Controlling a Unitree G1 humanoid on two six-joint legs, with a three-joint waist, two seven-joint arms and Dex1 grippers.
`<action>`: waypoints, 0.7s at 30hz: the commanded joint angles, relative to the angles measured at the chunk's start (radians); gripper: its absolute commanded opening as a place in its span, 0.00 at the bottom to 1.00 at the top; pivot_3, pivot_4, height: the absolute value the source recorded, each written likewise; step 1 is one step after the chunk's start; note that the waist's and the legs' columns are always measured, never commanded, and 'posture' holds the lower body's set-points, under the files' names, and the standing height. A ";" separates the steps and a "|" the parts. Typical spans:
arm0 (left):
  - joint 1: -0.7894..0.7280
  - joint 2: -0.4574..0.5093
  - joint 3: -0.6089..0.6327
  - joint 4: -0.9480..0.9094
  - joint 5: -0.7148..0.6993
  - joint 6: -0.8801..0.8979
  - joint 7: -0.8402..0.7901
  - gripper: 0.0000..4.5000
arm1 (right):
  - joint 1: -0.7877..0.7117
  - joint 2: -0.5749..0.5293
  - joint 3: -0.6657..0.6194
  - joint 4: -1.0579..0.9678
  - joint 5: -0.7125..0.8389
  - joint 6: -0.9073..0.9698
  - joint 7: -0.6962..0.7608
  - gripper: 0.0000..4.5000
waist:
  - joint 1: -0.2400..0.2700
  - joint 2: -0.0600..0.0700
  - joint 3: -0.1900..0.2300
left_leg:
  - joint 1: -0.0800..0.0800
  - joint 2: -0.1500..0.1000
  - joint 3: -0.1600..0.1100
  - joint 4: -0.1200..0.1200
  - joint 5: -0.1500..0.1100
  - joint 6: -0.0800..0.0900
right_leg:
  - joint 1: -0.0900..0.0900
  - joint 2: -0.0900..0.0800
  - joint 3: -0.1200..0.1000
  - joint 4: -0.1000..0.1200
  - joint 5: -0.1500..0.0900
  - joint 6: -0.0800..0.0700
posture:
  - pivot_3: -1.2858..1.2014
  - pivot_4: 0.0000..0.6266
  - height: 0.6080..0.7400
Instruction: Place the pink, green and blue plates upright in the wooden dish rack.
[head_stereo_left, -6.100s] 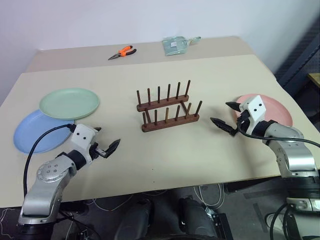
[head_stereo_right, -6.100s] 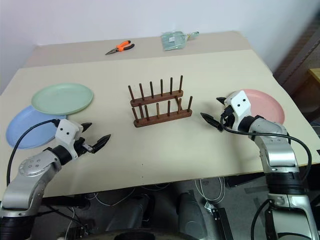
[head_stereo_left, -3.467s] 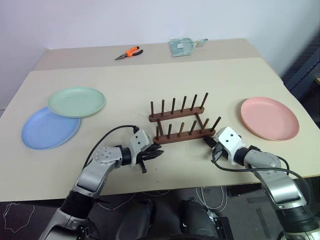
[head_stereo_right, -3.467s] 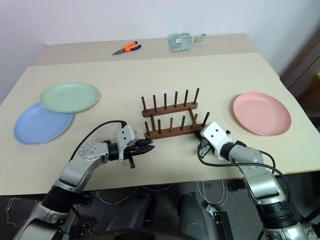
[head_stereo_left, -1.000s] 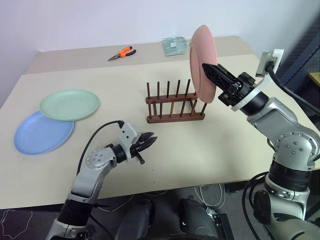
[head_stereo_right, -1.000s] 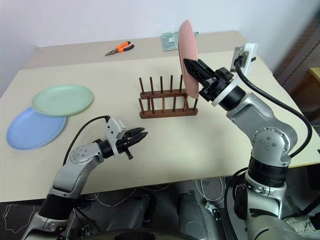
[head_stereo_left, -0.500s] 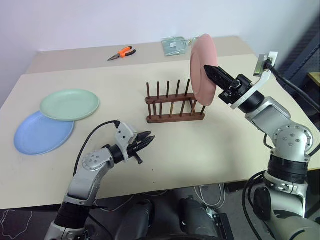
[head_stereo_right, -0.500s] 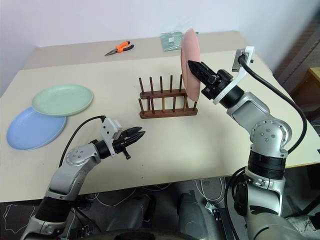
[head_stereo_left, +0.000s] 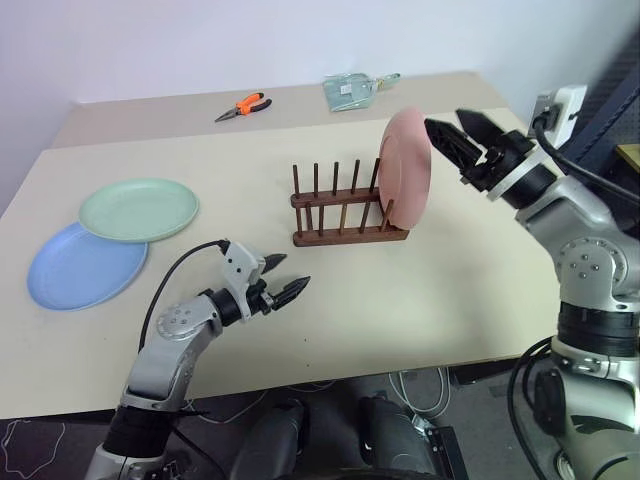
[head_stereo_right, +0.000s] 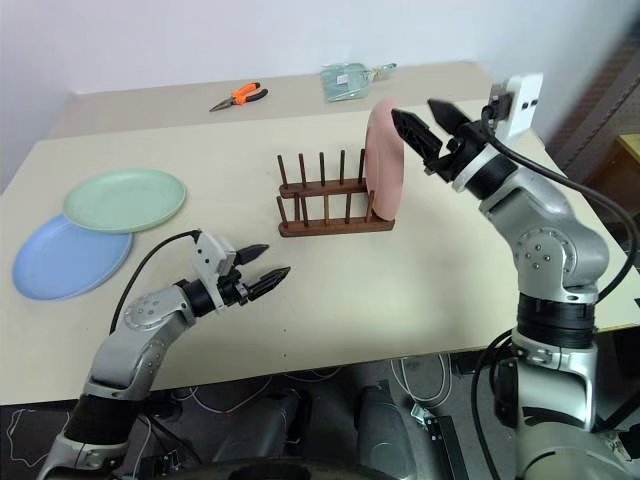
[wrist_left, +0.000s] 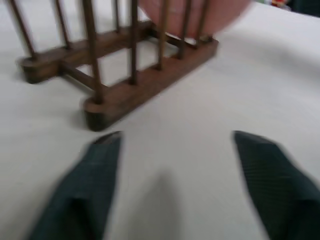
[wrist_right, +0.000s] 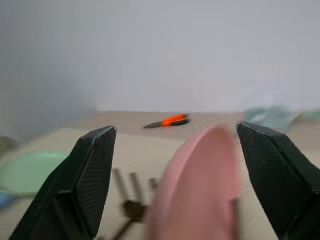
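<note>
You have the pink plate standing on edge at the right end of the wooden rack, between its pegs, near the middle of the counter. Your right hand is up in the air just right of that plate, its two black fingers spread wide and not touching it. Your left hand is low over the near part of the counter, left of and nearer than the rack, its fingers also spread apart with nothing between them. The green plate lies flat at the left of the counter, its near edge overlapping the blue plate beneath it. At the far side you can see orange-handled pliers and a pale green packet.
</note>
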 joint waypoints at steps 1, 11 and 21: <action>-0.055 -0.016 0.114 0.005 0.004 -0.010 0.125 1.00 | -0.056 -0.058 0.044 -0.002 -0.136 -0.118 0.061 0.95 | 0.000 0.000 0.000 | 0.000 0.000 0.000 0.000 0.000 0.000 | 0.000 0.000 0.000 0.000 0.000 0.000 | 0.52 0.24 1.00; -0.296 -0.087 0.554 0.056 0.146 0.132 0.863 1.00 | -0.100 -0.014 0.419 -0.179 -0.426 -0.315 0.260 0.95 | -0.001 -0.007 0.002 | 0.000 0.001 0.000 0.000 -0.001 -0.002 | -0.001 0.001 0.000 0.000 0.000 0.001 | 0.52 0.24 1.00; -0.430 -0.135 0.817 0.119 -0.208 0.455 0.920 1.00 | -0.026 0.121 0.469 -0.187 -0.447 -0.311 0.279 0.95 | 0.021 -0.016 0.003 | 0.000 -0.001 -0.001 0.003 0.001 -0.004 | 0.001 0.001 -0.002 0.000 0.002 0.003 | 0.52 0.24 1.00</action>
